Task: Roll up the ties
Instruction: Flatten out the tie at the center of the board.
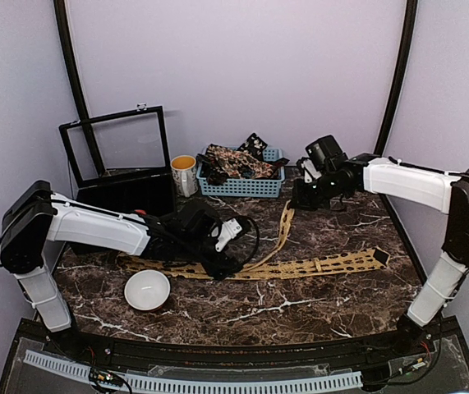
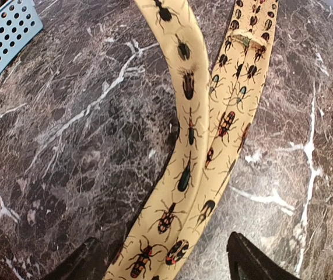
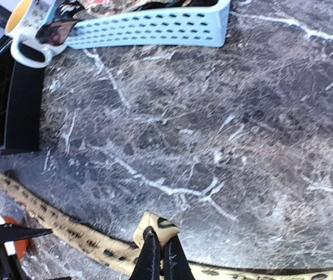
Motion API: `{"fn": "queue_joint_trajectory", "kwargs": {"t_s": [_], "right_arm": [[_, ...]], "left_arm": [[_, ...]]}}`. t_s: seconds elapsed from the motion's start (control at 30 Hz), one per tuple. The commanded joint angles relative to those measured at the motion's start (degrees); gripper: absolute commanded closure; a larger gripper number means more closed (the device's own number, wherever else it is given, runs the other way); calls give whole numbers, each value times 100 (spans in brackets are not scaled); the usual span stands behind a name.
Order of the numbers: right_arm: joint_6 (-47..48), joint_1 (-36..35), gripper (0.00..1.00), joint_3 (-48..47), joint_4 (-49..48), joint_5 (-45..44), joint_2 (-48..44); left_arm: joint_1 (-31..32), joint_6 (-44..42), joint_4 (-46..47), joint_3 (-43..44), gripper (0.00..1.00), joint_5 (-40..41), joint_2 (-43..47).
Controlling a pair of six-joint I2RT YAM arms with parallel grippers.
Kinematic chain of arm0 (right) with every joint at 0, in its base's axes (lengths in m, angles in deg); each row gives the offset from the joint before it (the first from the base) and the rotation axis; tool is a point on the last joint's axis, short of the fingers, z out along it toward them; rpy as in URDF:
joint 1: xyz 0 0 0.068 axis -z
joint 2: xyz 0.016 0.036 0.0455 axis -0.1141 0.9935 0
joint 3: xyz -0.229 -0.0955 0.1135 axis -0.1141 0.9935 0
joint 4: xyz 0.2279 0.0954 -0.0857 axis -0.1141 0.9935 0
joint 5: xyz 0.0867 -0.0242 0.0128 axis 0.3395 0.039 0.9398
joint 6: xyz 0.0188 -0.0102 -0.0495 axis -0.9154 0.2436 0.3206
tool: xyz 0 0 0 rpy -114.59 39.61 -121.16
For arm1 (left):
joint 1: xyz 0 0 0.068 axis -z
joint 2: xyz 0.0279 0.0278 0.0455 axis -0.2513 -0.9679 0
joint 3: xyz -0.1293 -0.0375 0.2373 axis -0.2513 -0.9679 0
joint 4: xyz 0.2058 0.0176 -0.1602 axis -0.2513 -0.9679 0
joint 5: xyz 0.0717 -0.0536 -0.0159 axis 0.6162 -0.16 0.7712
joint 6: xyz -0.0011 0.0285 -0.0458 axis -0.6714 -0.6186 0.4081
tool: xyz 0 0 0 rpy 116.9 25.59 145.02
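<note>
A mustard-tan tie (image 1: 316,265) with dark beetle prints lies flat across the marble table, and its narrow end curves up toward the back right. In the left wrist view the tie's two strips (image 2: 192,146) run side by side and overlap. My left gripper (image 1: 222,263) is open, with one finger on each side of the tie (image 2: 166,269), low over it. My right gripper (image 1: 297,197) is shut on the tie's narrow tip (image 3: 161,224), holding it above the table (image 3: 157,251). Dark printed ties (image 1: 236,161) lie piled in the basket.
A pale blue basket (image 1: 242,186) stands at the back centre, also in the right wrist view (image 3: 154,29). A yellow-and-white mug (image 1: 184,174) stands next to it. A black box with a raised lid (image 1: 127,193) is at the back left. A white bowl (image 1: 147,289) sits front left.
</note>
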Motion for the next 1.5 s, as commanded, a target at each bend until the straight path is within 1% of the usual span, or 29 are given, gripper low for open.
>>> {"fn": "queue_joint_trajectory", "kwargs": {"t_s": [0.0, 0.1, 0.2, 0.27, 0.33, 0.4, 0.53, 0.67, 0.77, 0.83, 0.97, 1.0, 1.07, 1.27, 1.33, 1.37, 1.4, 1.43, 1.47], "right_arm": [[-162, -32, 100, 530, -183, 548, -88], [-183, -27, 100, 786, -174, 482, -243], [-206, 19, 100, 966, -149, 382, -398], [-219, 91, 100, 1252, -154, 364, -457], [-248, 191, 100, 1414, -165, 348, -455], [-279, 277, 100, 1541, -166, 348, -602], [-325, 387, 100, 1723, -202, 378, -737], [-393, 461, 100, 1948, -339, 592, -752], [-451, 465, 100, 2078, -437, 730, -744], [-465, 465, 100, 2161, -544, 849, -752], [-487, 392, 100, 2342, -808, 1231, -727], [-491, 347, 100, 2374, -858, 1274, -719], [-505, 272, 100, 2430, -987, 1398, -708], [-697, 120, 100, 2462, -1608, 1941, -546], [-648, 56, 100, 2337, -1593, 2071, -218], [-597, 32, 98, 2286, -1515, 2082, -137], [-556, 21, 92, 2259, -1450, 2085, -114], [-541, 26, 83, 2267, -1395, 2046, -150], [-529, 44, 73, 2297, -1316, 1977, -231]], "left_arm": [[-10, -128, 304, 291, 28, -414, -307], [-9, -111, 339, 413, 32, -413, -537], [-5, -43, 427, 549, 32, -504, -707], [-3, 25, 515, 688, 32, -624, -811], [-3, 201, 582, 904, 34, -667, -1028], [20, 307, 524, 1190, 36, -671, -1275], [26, 405, 544, 1498, 36, -642, -1654], [26, 375, 275, 1807, 38, -922, -1995], [26, 361, 131, 1783, 44, -969, -2051], [5, 317, -171, 1774, 52, -976, -2044], [-211, 251, -840, 1597, 72, -1028, -1925], [-292, 229, -942, 1504, 75, -1043, -1837], [-487, 152, -966, 1228, 77, -980, -1558], [-607, -477, -770, 273, 81, -1115, -514], [-607, -586, -854, 79, 81, -1100, -384], [-608, -606, -915, 51, 81, -1098, -371], [-607, -643, -1009, 68, 78, -1117, -387], [-607, -654, -1114, 115, 73, -1130, -430], [-607, -617, -1218, 200, 62, -1118, -464]]}}
